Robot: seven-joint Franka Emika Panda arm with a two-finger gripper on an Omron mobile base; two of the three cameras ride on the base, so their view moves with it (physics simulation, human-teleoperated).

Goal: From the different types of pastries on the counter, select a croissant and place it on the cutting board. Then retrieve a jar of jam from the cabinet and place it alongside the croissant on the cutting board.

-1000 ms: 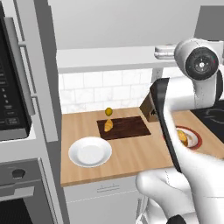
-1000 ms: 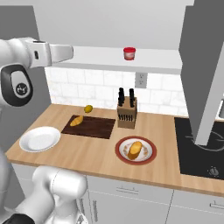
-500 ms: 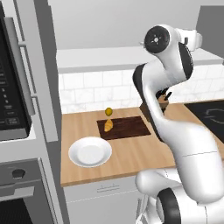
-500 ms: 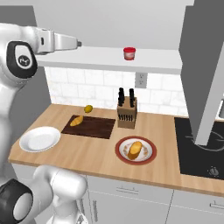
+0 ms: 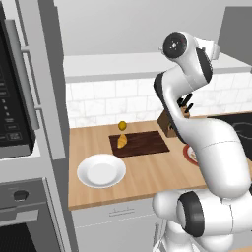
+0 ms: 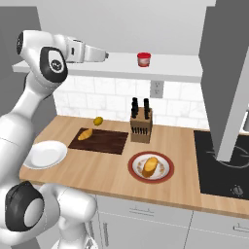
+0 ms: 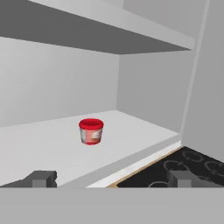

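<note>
1. The two-finger hand (image 7: 109, 178) on the white arm is raised to the level of the pale grey-white cabinet ledge (image 6: 170, 73); the dark fingertips (image 7: 41, 178) are spread wide apart with nothing between them.
2. The small squat red jar of jam (image 7: 91, 131) with a paler band is seen upright on that ledge, ahead of the hand and well apart from it; in the right base view the jar (image 6: 143, 59) stands further along the ledge from the hand (image 6: 103, 54).
3. The small golden-orange crescent croissant (image 6: 85, 134) is laid on the flat dark-brown rectangular cutting board (image 6: 104, 141), near its left end.
4. A round yellow ball (image 6: 98, 121) is seen on the light-brown wooden tabletop (image 6: 112, 175) just behind the board.
5. A golden-yellow pastry (image 6: 150, 166) is seen on a reddish-brown plate (image 6: 134, 169); a white plate (image 6: 46, 154) sits left of the board.
6. A tan knife block (image 6: 141, 127) stands just right of the board.
7. No writing on the jar band can be read.
</note>
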